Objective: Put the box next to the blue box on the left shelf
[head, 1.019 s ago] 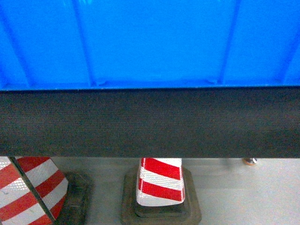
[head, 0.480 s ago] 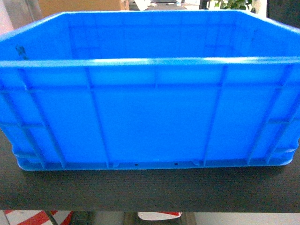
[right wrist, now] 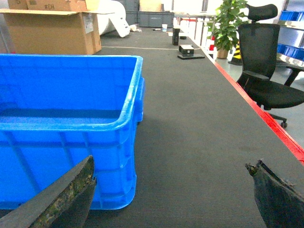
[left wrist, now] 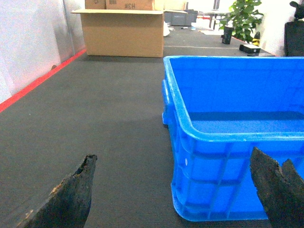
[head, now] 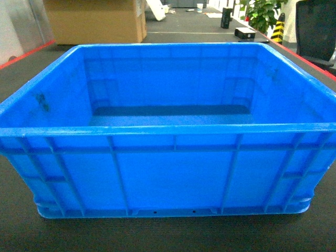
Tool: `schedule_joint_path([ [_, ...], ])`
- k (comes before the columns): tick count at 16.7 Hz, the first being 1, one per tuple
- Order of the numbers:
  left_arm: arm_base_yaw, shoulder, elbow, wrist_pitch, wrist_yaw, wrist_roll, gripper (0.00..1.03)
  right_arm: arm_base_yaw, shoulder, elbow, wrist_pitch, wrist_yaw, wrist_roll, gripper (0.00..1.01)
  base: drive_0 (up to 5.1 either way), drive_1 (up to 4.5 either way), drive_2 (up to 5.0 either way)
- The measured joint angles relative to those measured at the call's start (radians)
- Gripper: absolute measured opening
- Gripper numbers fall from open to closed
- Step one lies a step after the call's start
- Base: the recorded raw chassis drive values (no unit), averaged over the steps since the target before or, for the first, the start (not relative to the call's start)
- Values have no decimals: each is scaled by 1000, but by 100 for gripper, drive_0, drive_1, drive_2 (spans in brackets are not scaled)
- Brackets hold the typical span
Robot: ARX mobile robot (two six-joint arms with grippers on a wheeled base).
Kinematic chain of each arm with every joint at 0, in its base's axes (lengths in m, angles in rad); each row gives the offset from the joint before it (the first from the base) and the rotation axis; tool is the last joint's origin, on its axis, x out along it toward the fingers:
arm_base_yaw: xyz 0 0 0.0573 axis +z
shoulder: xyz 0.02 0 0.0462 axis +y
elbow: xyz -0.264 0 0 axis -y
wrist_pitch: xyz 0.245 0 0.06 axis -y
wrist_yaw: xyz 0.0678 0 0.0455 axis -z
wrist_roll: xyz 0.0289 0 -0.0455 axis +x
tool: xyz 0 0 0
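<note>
1. Left gripper: jaws spread wide, holding nothing. The worn dark fingers show at the lower corners of the left wrist view, one over bare counter, the other in front of the crate's near wall.
2. Right gripper: jaws likewise spread wide and empty. One scuffed dark finger sits low in front of the crate's near right corner, the other at the lower right over bare counter.
3. Neither gripper shows in the head view; contact with the crate cannot be told.
4. Large rectangular bright-blue plastic crate, thick rolled rim, ribbed outer walls, smooth inside: stands upright on the dark grey textured counter, directly ahead, filling most of the head view. Nothing lies inside it.
5. Counter edges carry a red strip on both long sides.
6. Beyond the crate, far left: open brown cardboard carton on the counter, well apart from the crate.
7. Far right: leafy green potted plant and black office chair beside the counter.
</note>
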Motion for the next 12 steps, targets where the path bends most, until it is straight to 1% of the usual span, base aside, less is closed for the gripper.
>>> schedule_joint_path([
  [12, 0, 0, 0, 0, 0, 0, 98, 0, 0, 0, 0, 0, 0, 98, 0, 0, 0],
])
